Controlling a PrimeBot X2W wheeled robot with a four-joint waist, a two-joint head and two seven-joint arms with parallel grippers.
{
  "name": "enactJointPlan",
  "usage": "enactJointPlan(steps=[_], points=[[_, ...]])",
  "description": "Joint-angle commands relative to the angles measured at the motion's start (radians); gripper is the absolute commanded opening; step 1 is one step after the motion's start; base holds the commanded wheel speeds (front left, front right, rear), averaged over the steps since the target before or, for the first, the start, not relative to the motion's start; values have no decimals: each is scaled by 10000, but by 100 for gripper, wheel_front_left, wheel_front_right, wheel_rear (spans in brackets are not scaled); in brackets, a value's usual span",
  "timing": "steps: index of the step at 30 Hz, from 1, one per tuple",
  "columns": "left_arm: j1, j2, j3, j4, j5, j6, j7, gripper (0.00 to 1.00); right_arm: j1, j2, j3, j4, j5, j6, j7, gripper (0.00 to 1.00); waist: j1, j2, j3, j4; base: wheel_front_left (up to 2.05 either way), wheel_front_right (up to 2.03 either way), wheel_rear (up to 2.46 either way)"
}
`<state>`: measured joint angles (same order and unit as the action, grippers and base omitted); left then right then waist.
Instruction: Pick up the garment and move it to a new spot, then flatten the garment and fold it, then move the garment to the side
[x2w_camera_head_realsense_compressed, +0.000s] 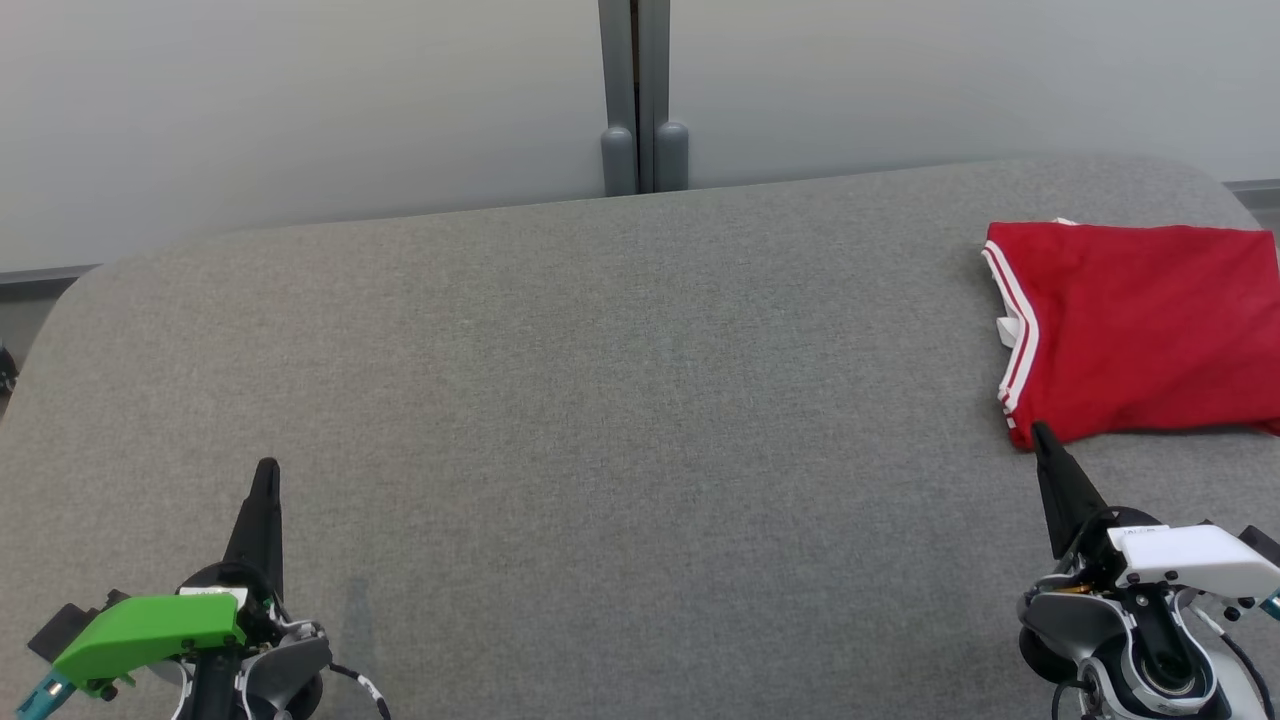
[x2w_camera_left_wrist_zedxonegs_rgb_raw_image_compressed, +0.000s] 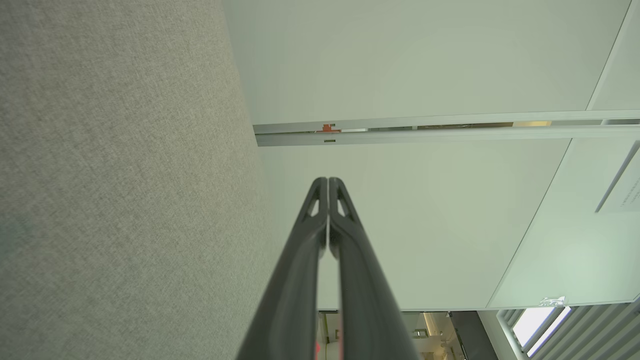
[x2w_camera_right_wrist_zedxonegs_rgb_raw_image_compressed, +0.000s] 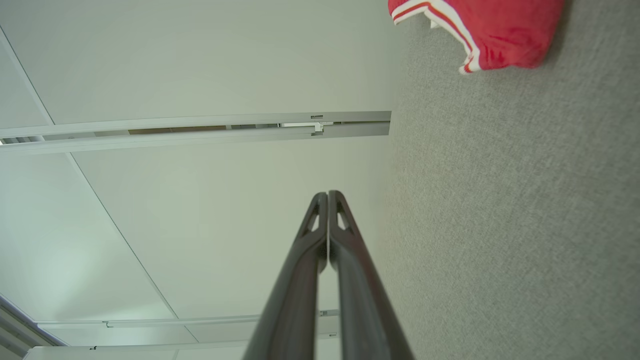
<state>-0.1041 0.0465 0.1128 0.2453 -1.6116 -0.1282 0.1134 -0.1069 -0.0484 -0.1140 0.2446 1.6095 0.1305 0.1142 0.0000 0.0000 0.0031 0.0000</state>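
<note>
Resting both claws low over the near edge of the grey worktop (x2w_camera_head_realsense_compressed: 600, 400), I have nothing in either one. My left gripper (x2w_camera_head_realsense_compressed: 267, 468) sits toward the near left corner with its two dark fingers pressed flat together. My right gripper (x2w_camera_head_realsense_compressed: 1041, 430) sits toward the near right corner, pinched together and empty in the same way.

The red garment (x2w_camera_head_realsense_compressed: 1140, 330) lies at the right edge of the worktop, toward the far right corner. It is folded into a compact block, with its white-striped trim turned toward the middle. From the head view my right tip seems to meet the garment's near left corner. My right wrist view shows bare grey cloth between the fingers and the garment, so I judge they are close but apart.

That placement makes sense to me: the fold looks done and the bundle is parked aside, leaving the middle bare. With both claws drawn back and closed, they cannot snag or drag the cloth. I judge the task is at or near its end.
</note>
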Motion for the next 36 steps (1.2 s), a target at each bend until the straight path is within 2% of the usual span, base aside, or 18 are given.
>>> enactJointPlan(steps=[1,36], points=[[-121,69,28,9,-31,-57,43,0,-54,-34,-12,13,63,4,36,0,0,0,0,0,0,0,0],[-121,69,28,7,-31,-51,42,0,-54,-34,-10,11,64,4,34,0,0,0,0,0,0,0,0]])
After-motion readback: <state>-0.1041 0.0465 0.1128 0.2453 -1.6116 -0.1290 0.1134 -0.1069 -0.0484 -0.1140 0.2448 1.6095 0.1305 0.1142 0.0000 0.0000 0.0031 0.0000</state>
